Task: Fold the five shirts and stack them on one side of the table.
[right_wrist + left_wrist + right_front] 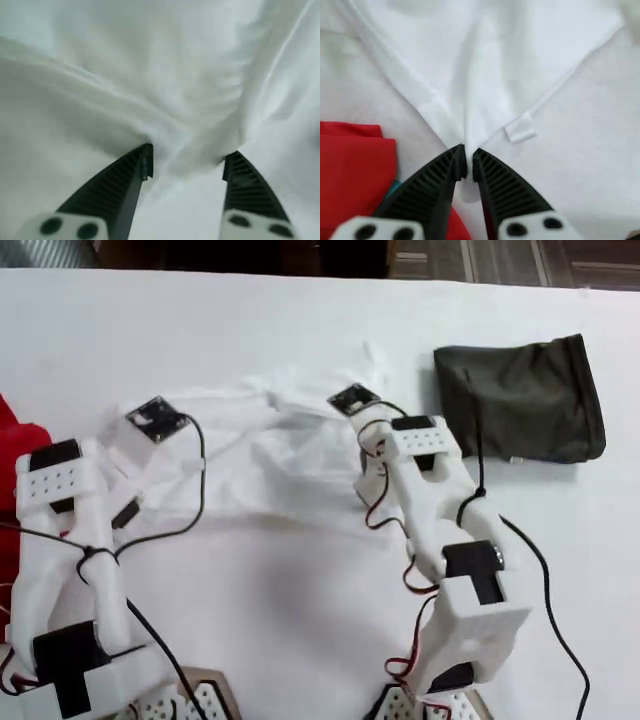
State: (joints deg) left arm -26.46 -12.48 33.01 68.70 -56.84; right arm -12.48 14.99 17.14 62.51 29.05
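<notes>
Left jaws pinching white shirt [485, 60], rumpled

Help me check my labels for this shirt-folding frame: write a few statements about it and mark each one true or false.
1. The left jaws are shut on the white cloth shirt. True.
2. The right jaws are shut. False: they stand open, with white fabric bunched between them.
3. The dark green folded garment lies on top of the white cloth shirt. False: it lies beside it on the white table.
4. A red cloth lies close to the left jaws. True.
</notes>
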